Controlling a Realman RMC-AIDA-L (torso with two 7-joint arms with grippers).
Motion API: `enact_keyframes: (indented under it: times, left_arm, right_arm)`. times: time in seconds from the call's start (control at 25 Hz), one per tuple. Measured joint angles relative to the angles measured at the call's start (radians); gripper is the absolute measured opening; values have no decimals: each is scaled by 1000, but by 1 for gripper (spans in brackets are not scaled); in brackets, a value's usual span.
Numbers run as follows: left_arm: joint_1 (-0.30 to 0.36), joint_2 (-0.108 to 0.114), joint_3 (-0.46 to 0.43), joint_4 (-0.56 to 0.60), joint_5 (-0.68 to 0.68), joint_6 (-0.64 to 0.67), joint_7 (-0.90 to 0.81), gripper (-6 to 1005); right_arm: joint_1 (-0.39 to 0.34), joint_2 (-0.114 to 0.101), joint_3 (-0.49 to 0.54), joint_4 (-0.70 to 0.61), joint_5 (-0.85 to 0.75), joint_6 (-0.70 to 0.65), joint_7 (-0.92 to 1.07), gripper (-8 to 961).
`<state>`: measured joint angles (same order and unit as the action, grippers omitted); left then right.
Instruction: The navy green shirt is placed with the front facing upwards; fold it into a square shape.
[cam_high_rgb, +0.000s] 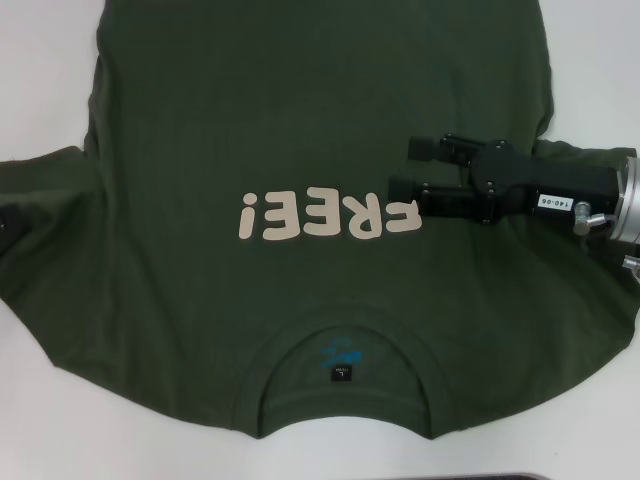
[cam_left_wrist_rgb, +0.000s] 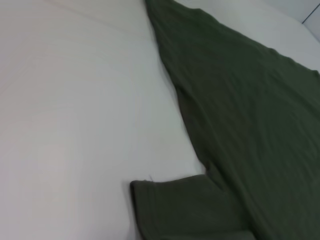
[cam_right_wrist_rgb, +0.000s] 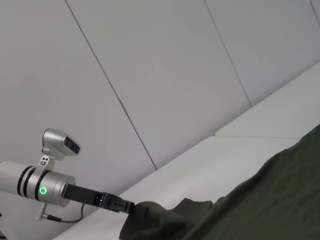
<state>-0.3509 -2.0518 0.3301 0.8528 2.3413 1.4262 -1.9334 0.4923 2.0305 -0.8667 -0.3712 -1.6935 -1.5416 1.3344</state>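
The right gripper (cam_high_rgb: 405, 168) hovers with fingers apart above the navy green shirt (cam_high_rgb: 300, 110), beside its cream lettering. The left gripper (cam_right_wrist_rgb: 131, 209) is closing on the shirt's sleeve near the table's (cam_high_rgb: 50, 60) left edge. The shirt lies spread, collar nearest the front edge.

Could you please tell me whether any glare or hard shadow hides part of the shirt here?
Head view: even light, no glare on the navy green shirt; the open right pincer over it casts no hard shadow. Left wrist view: soft, flat light on shirt and white table. Right wrist view: no glare; left pincer at the sleeve edge shows plainly.
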Motion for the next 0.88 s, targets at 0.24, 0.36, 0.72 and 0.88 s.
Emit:
enact_keyframes:
  times: [0.24, 0.36, 0.72, 0.88]
  left_arm:
    - [-8, -2, -2, 0, -8, 7, 0, 603]
    - [-11, -3, -3, -2, -6, 0, -1, 555]
    - [-17, -3, 1, -3, 4, -1, -12, 278]
    - [-19, -2, 1, -3, 0, 4, -13, 193]
  right_arm:
    - [1, 0, 2, 0, 1, 0, 0, 914]
    - [1, 0, 7, 0, 1, 0, 0, 914]
    - [-2, 0, 11, 0, 2, -5, 0, 915]
    - [-2, 0, 11, 0, 2, -6, 0, 915]
